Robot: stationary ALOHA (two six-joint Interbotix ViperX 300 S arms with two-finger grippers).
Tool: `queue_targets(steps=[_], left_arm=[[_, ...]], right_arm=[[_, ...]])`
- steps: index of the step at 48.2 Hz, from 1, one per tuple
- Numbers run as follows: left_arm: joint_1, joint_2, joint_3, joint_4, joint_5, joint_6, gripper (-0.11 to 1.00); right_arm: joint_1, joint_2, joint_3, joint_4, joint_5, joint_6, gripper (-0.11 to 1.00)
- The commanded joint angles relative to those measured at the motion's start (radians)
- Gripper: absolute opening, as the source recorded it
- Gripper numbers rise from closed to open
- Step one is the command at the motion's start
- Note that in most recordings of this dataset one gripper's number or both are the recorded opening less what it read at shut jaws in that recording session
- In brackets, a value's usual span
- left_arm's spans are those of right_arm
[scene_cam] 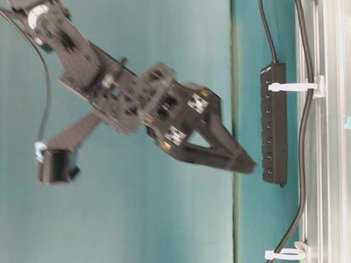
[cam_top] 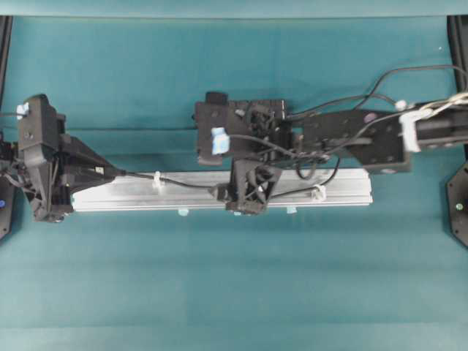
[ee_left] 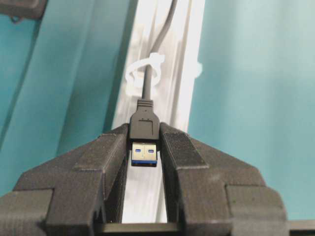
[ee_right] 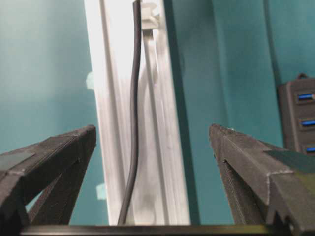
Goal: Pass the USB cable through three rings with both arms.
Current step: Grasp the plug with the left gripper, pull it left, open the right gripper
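Left gripper [ee_left: 145, 147] clamped on plug of USB cable [ee_left: 144, 125] at left end of silver rail [cam_top: 336, 191]; blue-tongued metal tip between the jaws. Cord trailing from plug through a translucent ring [ee_left: 143, 73] on the rail, then rightward along it. Right gripper [ee_right: 152, 142] spread wide, holding nothing, poised above cord and rail near mid-length. Second ring [cam_top: 318, 193] near right end. Multi-port hub [scene_cam: 274, 121] beside rail.
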State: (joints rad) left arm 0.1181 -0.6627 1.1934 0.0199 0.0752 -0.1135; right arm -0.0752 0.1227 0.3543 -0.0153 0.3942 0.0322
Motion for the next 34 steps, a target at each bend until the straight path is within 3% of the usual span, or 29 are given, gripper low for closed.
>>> queue_targets(steps=[1,19,34], left_arm=[[-0.003,-0.005,-0.018,0.002,-0.006,0.002,0.23],[-0.003,-0.006,-0.038,0.002,-0.031,0.003,0.23],[-0.003,-0.005,-0.044,0.002,-0.041,0.003,0.23]], right_arm=[[0.002,-0.058,0.005,-0.002,-0.015,0.009,0.79],[0.012,-0.206,0.080,-0.002,-0.055,0.000,0.69],[0.035,-0.324,0.198,-0.002,-0.066,0.000,0.69]])
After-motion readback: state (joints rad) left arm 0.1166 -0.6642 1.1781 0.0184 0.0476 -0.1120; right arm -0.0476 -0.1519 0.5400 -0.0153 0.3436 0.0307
